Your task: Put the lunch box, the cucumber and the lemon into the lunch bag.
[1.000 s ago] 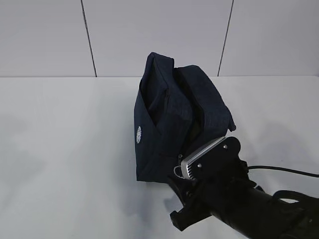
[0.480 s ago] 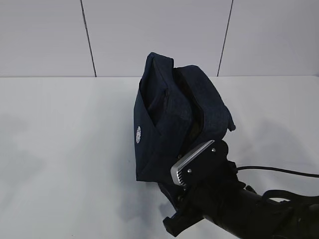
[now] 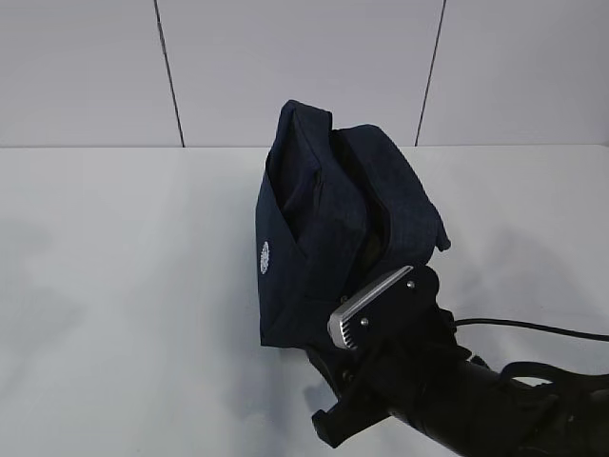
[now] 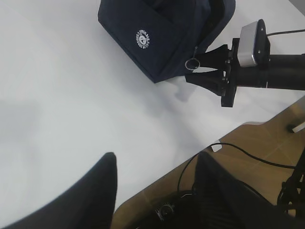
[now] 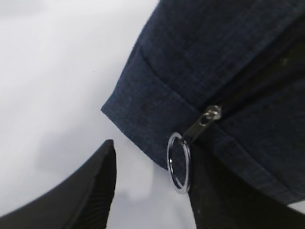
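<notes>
The dark navy lunch bag [image 3: 319,228] stands on the white table with its white round logo [image 3: 265,257] facing left; it also shows in the left wrist view [image 4: 162,38]. Its zipper ring pull [image 5: 178,162] hangs at the bag's lower near corner [image 4: 191,64]. My right gripper [image 5: 152,160] is open at that corner; the ring lies between the jaws, against the right finger [image 5: 219,191]. In the exterior view the wrist camera [image 3: 371,309] hides all but one finger. My left gripper [image 4: 157,164] is open and empty, over the table's front edge. The lunch box, cucumber and lemon are out of view.
The white table [image 3: 124,286] runs back to a pale panelled wall [image 3: 285,67]. In the left wrist view the table's front edge [image 4: 190,157] meets a wooden floor with black cables [image 4: 248,152]. My right arm [image 4: 281,71] lies along the table beside the bag.
My right gripper has moved a little left and down along the bag's near corner, and its wrist camera now hides the ring pull in the exterior view. The bag has not moved.
</notes>
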`<state>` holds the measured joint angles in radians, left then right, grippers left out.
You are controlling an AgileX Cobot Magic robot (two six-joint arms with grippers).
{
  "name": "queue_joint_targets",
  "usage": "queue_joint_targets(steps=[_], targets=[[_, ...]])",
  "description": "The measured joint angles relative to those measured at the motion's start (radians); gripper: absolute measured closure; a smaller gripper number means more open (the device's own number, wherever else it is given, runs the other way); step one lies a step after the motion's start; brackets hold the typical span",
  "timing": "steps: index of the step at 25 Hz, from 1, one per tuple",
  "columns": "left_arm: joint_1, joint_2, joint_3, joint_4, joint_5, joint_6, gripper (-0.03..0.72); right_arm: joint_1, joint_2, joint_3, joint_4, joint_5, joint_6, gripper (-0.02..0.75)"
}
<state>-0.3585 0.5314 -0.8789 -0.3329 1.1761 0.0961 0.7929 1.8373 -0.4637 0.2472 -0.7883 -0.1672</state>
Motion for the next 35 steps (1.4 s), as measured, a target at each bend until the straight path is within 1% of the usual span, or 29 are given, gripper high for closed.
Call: queue_joint_targets(steps=[10, 15, 21, 26, 29, 32, 34, 35], targets=[[0.000, 0.000, 0.000, 0.002, -0.002, 0.000, 0.303, 0.000, 0.044, -0.051, 0.015, 0.040, 0.020, 0.361], [0.000, 0.000, 0.000, 0.002, -0.002, 0.000, 0.303, 0.000, 0.048, -0.051, 0.028, 0.044, 0.027, 0.363], [0.000, 0.000, 0.000, 0.004, -0.002, 0.000, 0.303, 0.000, 0.048, -0.051, 0.049, 0.044, 0.029, 0.413], [0.000, 0.000, 0.000, 0.004, -0.002, 0.000, 0.304, 0.000, 0.050, -0.068, 0.093, 0.055, 0.031, 0.426], [0.000, 0.000, 0.000, 0.004, -0.002, 0.000, 0.305, 0.000, 0.052, -0.093, 0.129, 0.081, 0.032, 0.462], [0.000, 0.000, 0.000, 0.004, -0.002, 0.000, 0.305, 0.000, 0.054, -0.111, 0.154, 0.100, 0.032, 0.523], [0.000, 0.000, 0.000, 0.004, -0.002, 0.000, 0.305, 0.000, 0.054, -0.118, 0.194, 0.107, 0.032, 0.587], [0.000, 0.000, 0.000, 0.004, -0.002, 0.000, 0.305, 0.000, 0.054, -0.117, 0.212, 0.112, 0.032, 0.635]])
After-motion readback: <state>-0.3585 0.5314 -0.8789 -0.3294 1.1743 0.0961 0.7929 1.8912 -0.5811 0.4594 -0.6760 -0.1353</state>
